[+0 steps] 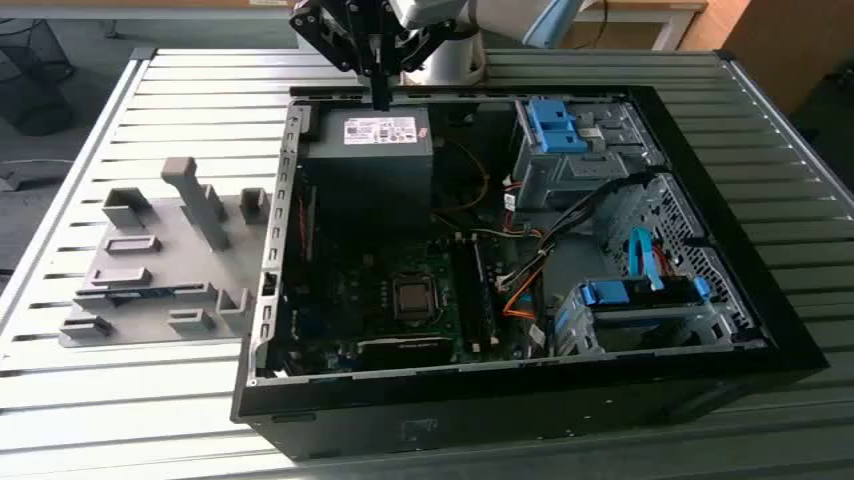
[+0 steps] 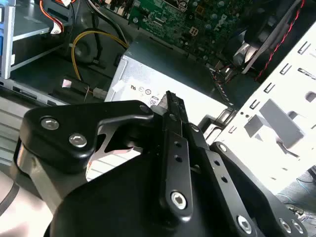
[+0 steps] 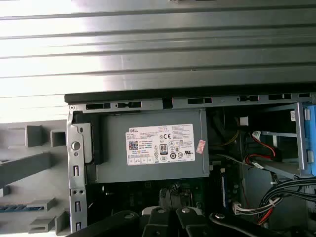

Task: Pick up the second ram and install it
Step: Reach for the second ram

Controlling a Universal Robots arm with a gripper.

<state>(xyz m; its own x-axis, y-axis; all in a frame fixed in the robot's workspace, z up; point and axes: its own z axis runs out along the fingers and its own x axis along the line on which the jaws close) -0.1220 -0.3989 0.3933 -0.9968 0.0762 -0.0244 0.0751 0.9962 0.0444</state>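
The second ram is a thin blue-green stick (image 1: 131, 293) lying in a slot of the grey fixture block (image 1: 160, 270) on the table, at the exterior view's left of the open computer case. In the first wrist view its blue edge (image 3: 15, 208) shows in the same fixture. My gripper (image 1: 380, 97) hangs over the rear rim of the case, above the grey power supply (image 1: 367, 135), far from the stick. In the second wrist view the gripper (image 2: 170, 98) has its black fingers pressed together with nothing between them.
The black case (image 1: 534, 400) lies open on the slatted metal table (image 1: 200, 80). Inside are the green motherboard (image 1: 400, 300) with long black slots (image 1: 477, 285), orange and black cables (image 1: 527, 290), and blue drive cages (image 1: 554, 125). A tall post (image 1: 198, 200) rises from the fixture.
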